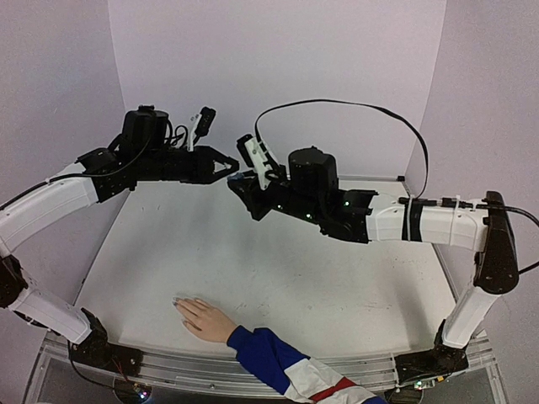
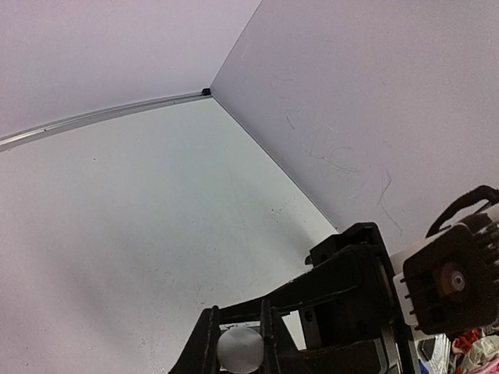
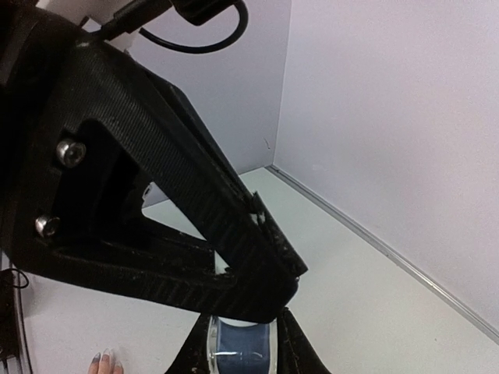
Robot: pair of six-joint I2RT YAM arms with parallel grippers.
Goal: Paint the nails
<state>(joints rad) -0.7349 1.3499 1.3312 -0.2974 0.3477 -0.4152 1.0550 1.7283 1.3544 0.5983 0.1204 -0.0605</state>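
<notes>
The pale hand (image 1: 205, 319) lies flat near the table's front edge, its sleeve (image 1: 282, 362) blue, white and red. Its nails (image 1: 178, 301) point left; three fingertips (image 3: 104, 362) show at the bottom of the right wrist view. High above the table's middle, both grippers meet. My right gripper (image 3: 242, 349) is shut on the small blue bottle (image 3: 243, 352). My left gripper (image 2: 240, 344) is shut on the bottle's white cap (image 2: 240, 350). In the top view the left gripper (image 1: 228, 168) and right gripper (image 1: 239, 180) touch tip to tip, hiding most of the bottle.
White walls enclose the white table (image 1: 278, 252) at the back and on both sides. A black cable (image 1: 354, 105) loops above the right arm. The two arm bases stand at the front corners.
</notes>
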